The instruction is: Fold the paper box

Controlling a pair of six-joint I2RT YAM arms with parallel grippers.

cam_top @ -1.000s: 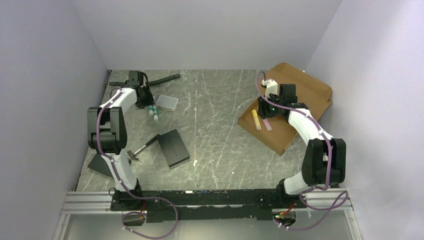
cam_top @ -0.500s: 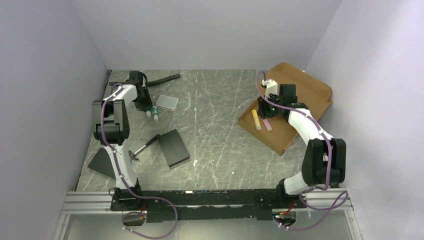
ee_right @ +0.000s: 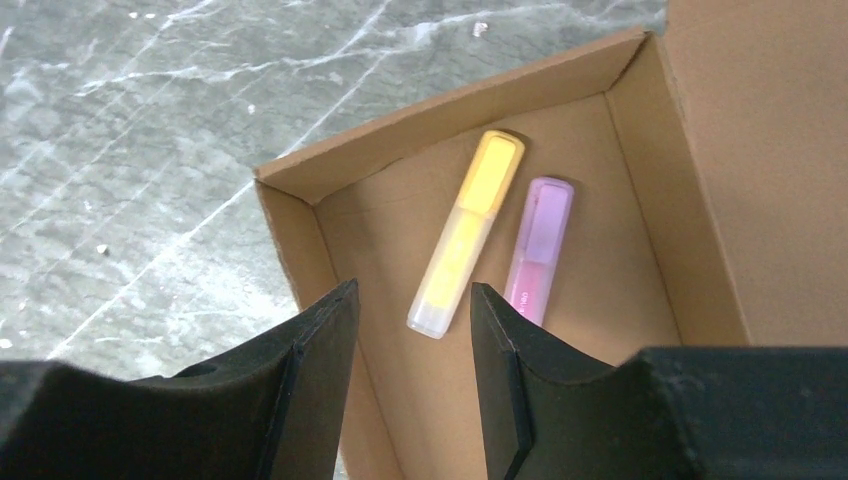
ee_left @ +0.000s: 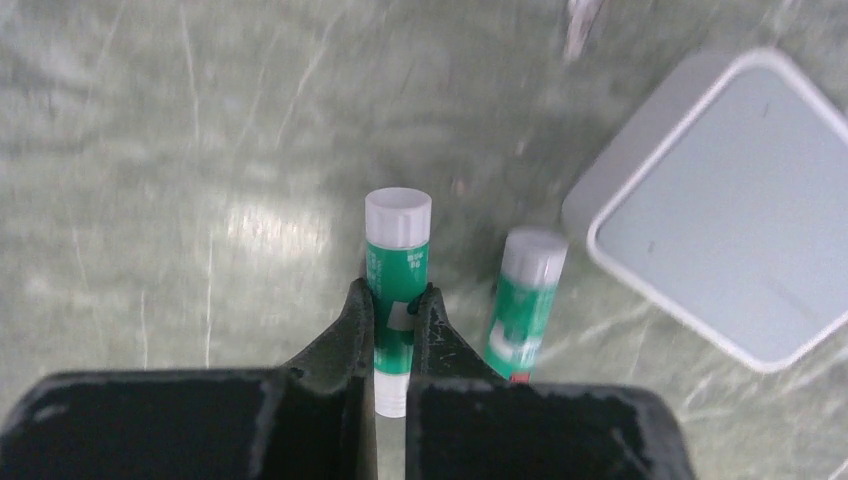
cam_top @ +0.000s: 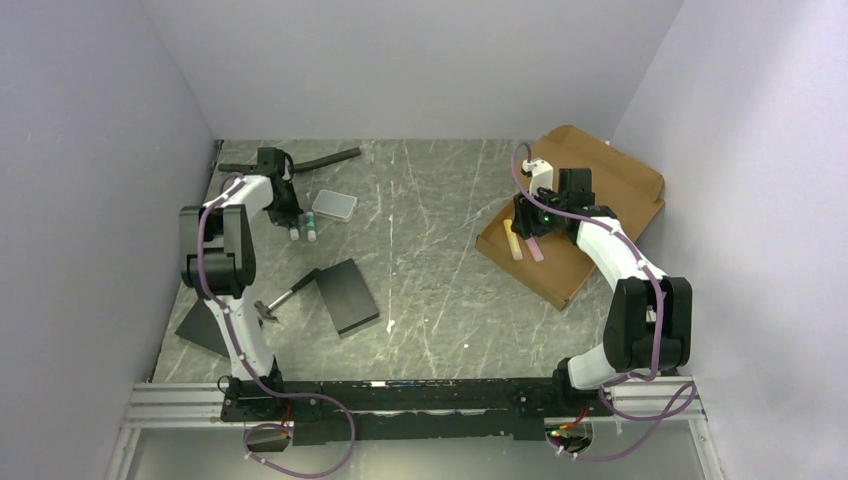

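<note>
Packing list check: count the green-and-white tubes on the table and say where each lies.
2. One tube sits pinched in the left gripper; the second tube lies beside it, next to the grey square case. Others could be hidden.

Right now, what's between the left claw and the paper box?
Top view: by the left claw, a loose green tube and grey case; then bare table to the paper box.

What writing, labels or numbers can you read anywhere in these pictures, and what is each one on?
Nothing reads clearly.
Green glue stick in the left claw: small white print, too blurred.
Second glue stick: label blurred too.
Purple highlighter in the paper box: faint dark print, too small.
</note>
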